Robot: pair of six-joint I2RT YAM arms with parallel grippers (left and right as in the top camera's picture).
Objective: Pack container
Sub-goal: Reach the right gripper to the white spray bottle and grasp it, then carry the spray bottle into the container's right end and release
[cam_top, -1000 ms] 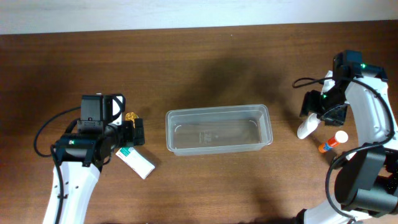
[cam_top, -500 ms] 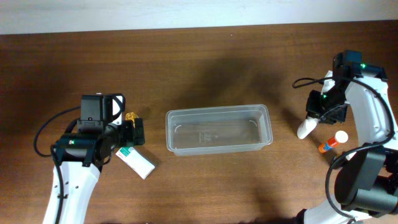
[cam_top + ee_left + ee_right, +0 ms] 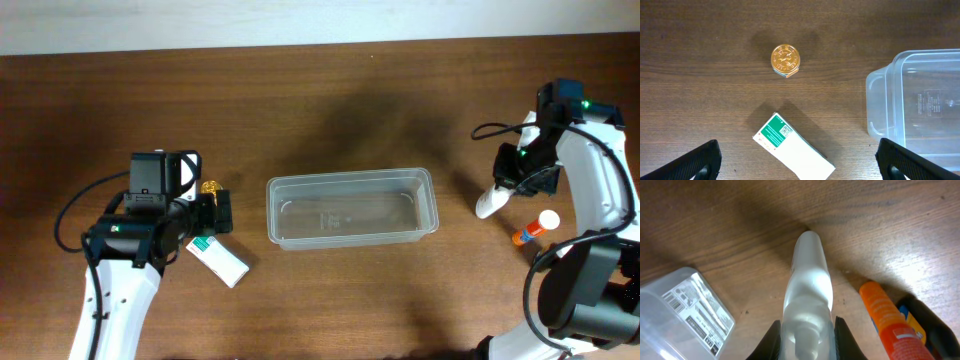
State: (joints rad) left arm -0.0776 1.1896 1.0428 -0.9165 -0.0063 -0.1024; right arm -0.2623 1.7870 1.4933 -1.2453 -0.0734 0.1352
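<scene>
The clear plastic container sits empty in the middle of the table. It also shows at the right of the left wrist view, container, and at the lower left of the right wrist view, container. My right gripper is shut on a whitish translucent bottle standing on the wood to the container's right. Both fingers press the bottle at its sides, right gripper. My left gripper hangs open left of the container, its fingers wide apart over a white box, holding nothing.
A small gold-capped bottle stands beyond the white box with a green label. An orange tube with a white cap lies just right of the held bottle, close beside my right finger, orange tube.
My right gripper's jaws have closed onto the whitish bottle, which shifted slightly. The left arm, box and gold-capped bottle have not moved.
</scene>
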